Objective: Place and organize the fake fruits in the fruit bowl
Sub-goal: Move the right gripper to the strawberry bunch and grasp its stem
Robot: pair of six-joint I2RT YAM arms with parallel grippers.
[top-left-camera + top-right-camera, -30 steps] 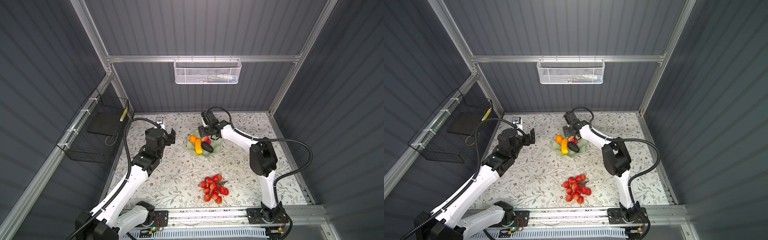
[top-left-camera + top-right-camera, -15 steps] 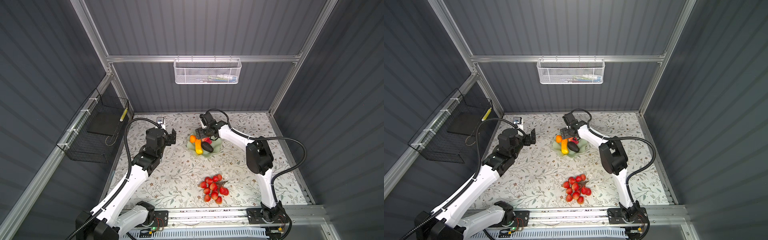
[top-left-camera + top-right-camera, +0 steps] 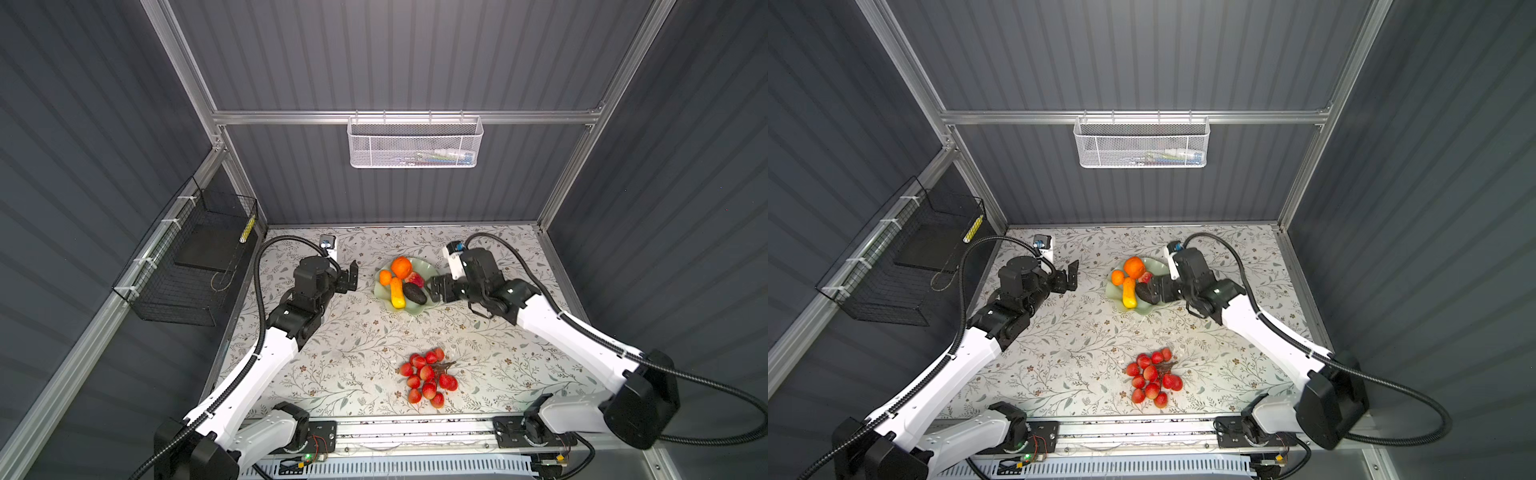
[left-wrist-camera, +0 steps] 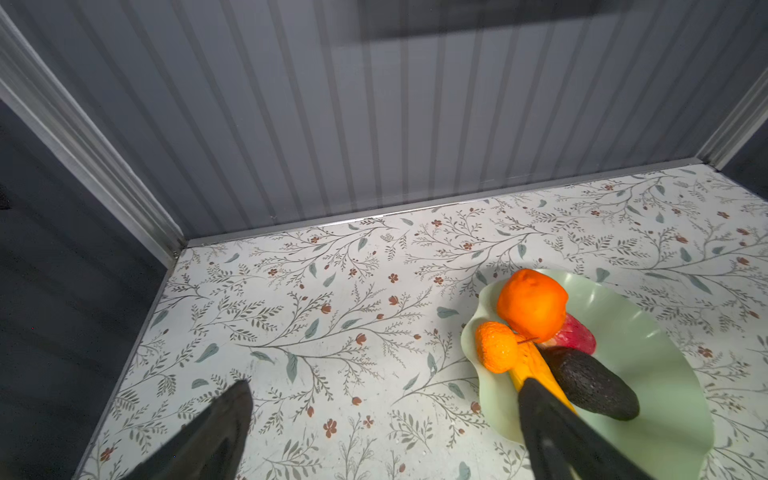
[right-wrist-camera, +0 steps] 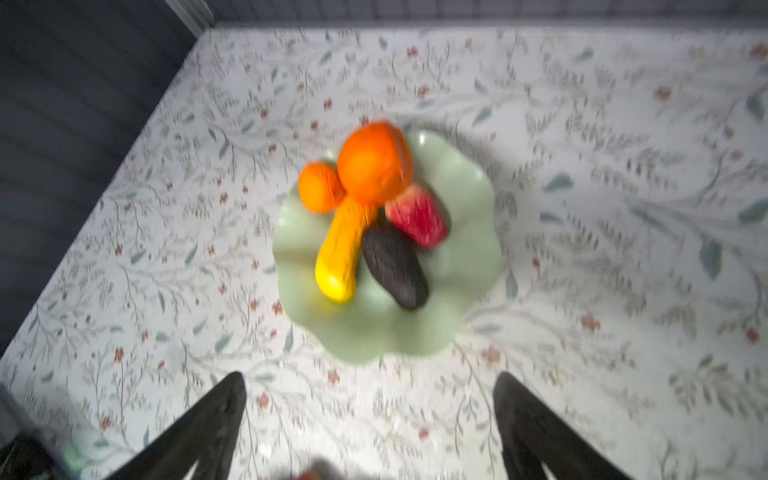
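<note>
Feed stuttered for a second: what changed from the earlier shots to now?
The right hand opened, left the big orange in the bowl and pulled back to the bowl's right side. Unchanged: the open left hand, the other fruit in the bowl, the red bunch on the table.

White-shelled along the links [image 3: 270, 353], black at the joints [image 3: 640, 399]. Trailed by ribbed black cable hoses [image 3: 258, 282]. Tipped with tapered black fingers [image 4: 216, 424].

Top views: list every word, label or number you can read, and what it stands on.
No text can be read.
Yellow strip on the black wire basket: marks too small to read.
Items in the white mesh basket: print too small to read.
</note>
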